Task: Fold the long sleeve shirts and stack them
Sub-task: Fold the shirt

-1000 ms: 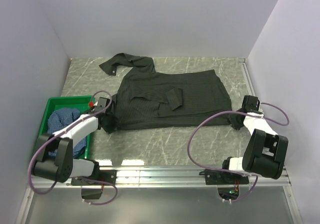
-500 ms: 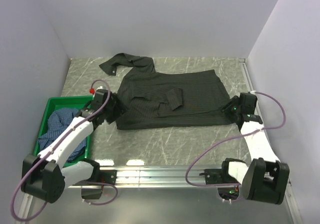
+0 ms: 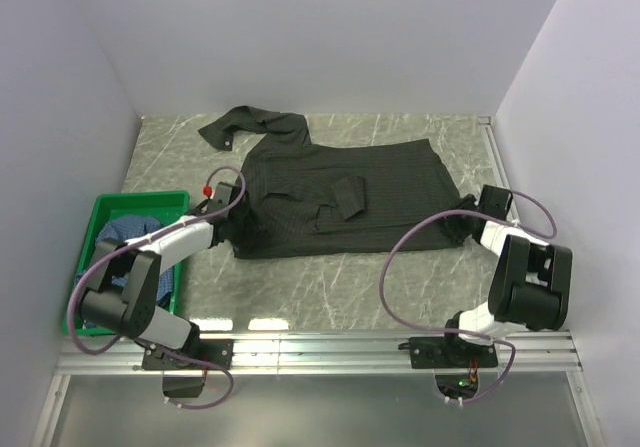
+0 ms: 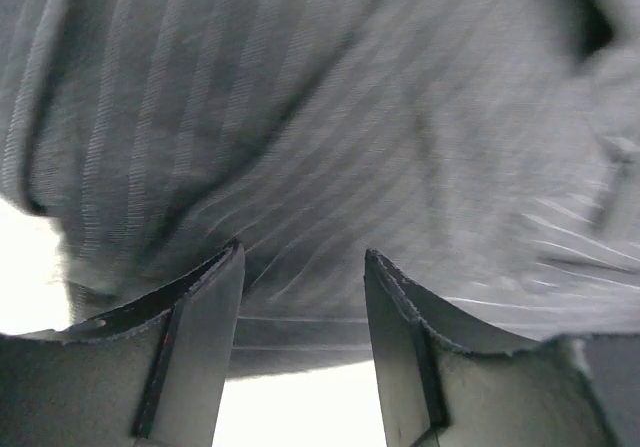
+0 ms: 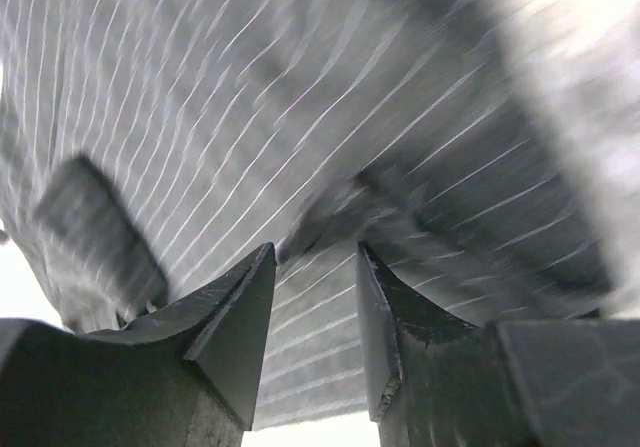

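The black pinstriped long sleeve shirt (image 3: 340,192) lies spread flat on the table, one sleeve folded across its middle and the other trailing to the far left. My left gripper (image 3: 230,230) sits low at the shirt's near left corner. In the left wrist view its jaws (image 4: 304,252) stand apart, with the striped hem (image 4: 300,317) in the gap. My right gripper (image 3: 462,227) is at the near right corner, and its jaws (image 5: 316,248) are also apart over pinstriped cloth (image 5: 310,347). The blue checked shirt (image 3: 122,239) lies crumpled in the crate.
A green plastic crate (image 3: 140,203) stands at the near left, beside the left arm. Walls close in the table on the left, back and right. A metal rail (image 3: 320,342) runs along the near edge, with purple cables looping from both arms.
Both arms moved a little, staying low at the shirt's near corners. The shirt's near edge has shifted slightly.
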Motion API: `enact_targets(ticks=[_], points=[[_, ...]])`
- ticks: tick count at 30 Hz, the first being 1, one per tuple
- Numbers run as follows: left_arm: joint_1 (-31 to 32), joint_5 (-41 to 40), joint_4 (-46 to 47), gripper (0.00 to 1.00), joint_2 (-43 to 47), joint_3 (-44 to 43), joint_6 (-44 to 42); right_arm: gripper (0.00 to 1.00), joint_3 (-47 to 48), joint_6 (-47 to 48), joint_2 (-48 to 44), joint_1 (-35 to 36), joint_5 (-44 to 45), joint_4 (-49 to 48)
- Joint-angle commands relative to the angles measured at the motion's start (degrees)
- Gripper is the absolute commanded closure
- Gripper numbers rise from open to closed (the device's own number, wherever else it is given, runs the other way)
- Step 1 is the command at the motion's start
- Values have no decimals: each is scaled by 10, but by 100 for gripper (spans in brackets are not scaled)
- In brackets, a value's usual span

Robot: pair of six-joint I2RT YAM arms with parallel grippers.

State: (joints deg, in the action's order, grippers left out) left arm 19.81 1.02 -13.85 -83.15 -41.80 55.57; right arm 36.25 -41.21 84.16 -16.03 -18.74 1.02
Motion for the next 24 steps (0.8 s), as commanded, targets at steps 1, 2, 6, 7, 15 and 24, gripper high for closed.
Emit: enact_targets(ticks=[1, 2, 6, 7, 15, 24], points=[[-3, -26, 23, 43, -18, 29, 26, 56, -13, -19, 20, -36, -24, -60], [-7, -28, 23, 43, -18, 36, 33, 56, -14, -21, 21, -52, -23, -63], [-26, -24, 30, 44, -15, 66, 37, 57, -17, -29, 16, -78, -9, -54], [-29, -24, 28, 44, -12, 66, 35, 57, -11, -26, 10, -80, -2, -47], [12, -36, -27, 32, 39, -18, -8, 56, -29, -19, -120, 11, -65, -41], [116, -28, -14, 37, 104, -37, 15, 54, -70, -123, -194, 310, -22, -135]])
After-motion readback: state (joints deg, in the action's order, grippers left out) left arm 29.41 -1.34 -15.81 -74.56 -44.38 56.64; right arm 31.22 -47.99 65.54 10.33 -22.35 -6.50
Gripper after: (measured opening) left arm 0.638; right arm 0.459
